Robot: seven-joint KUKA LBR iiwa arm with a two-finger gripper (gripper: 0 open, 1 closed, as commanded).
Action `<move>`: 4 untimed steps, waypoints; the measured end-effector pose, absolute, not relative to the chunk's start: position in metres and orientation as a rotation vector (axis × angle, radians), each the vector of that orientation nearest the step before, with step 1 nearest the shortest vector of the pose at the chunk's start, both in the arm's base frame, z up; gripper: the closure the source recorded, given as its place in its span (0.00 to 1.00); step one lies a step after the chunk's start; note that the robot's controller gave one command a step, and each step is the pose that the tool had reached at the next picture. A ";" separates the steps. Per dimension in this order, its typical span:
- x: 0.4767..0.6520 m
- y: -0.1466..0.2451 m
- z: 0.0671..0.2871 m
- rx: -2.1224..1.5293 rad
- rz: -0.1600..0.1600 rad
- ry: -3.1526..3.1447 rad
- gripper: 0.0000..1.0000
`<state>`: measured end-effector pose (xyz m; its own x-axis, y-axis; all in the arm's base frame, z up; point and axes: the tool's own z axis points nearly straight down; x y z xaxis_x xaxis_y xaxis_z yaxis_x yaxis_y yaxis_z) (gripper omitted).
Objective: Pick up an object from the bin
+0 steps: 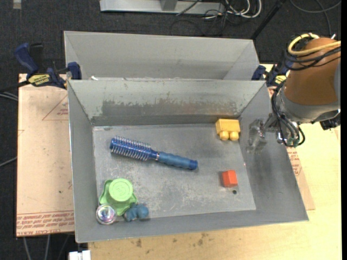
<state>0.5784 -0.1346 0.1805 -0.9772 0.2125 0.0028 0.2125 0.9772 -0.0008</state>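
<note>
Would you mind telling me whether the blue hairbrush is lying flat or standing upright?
Lying flat: the blue hairbrush stretches full-length across the bin floor, bristled head left, handle right, touching nothing else.

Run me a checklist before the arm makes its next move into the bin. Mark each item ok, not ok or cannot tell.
1. The hand is inside the bin, over its right sloping wall: ok.
2. A thing lies directly under the hand: not ok, only bare wall there.
3. Nearest thing, the yellow block, stands apart from the others: ok.
4. The orange block lies alone on the floor: ok.
5. The blue hairbrush is clear of both blocks: ok.
6. The green round piece is free of its neighbours: not ok, small bits crowd it.
</note>
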 end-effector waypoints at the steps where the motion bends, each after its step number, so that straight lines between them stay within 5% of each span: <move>1: 0.580 -0.133 0.182 -0.331 -0.001 -3.125 0.00; 2: 0.537 -0.117 0.113 -0.008 -0.003 -3.137 0.00; 3: 0.491 -0.091 0.114 0.376 -0.003 -3.117 0.00; 4: 0.542 -0.112 0.097 -0.106 -0.001 -3.144 0.00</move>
